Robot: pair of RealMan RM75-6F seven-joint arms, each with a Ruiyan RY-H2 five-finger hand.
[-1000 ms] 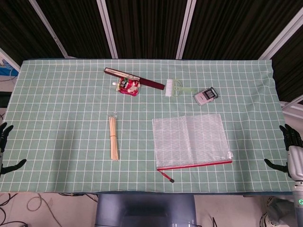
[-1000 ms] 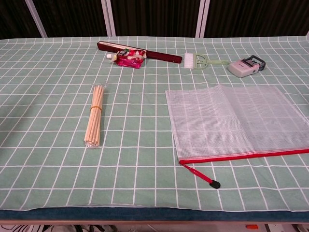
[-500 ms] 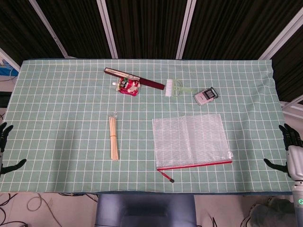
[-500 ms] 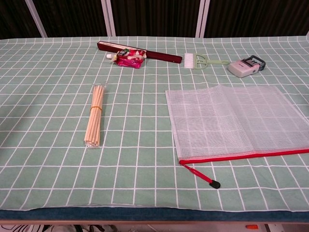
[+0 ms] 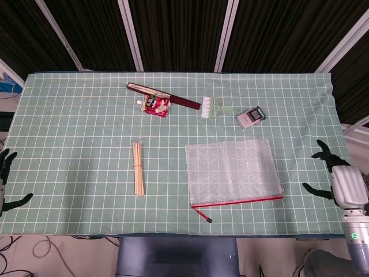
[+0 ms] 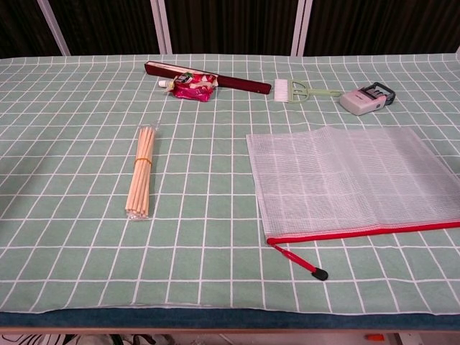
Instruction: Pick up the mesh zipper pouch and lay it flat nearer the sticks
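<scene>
At the counter's (image 5: 69,115) right edge the right hand (image 5: 340,182) has swung in toward the mesh zipper pouch (image 5: 233,171), fingers apart and empty, so the reach seems begun. The pouch lies flat, well apart from the sticks (image 5: 138,168). The left hand (image 5: 7,183), barely visible, looks spread and idle.

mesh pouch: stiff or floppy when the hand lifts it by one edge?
Probably floppy: the mesh zipper pouch lies flat, thin and see-through, so it will likely drape from a one-edge grip. The red zipper edge looks the firmest place to hold. Its pull cord trails loose and may dangle.
</scene>
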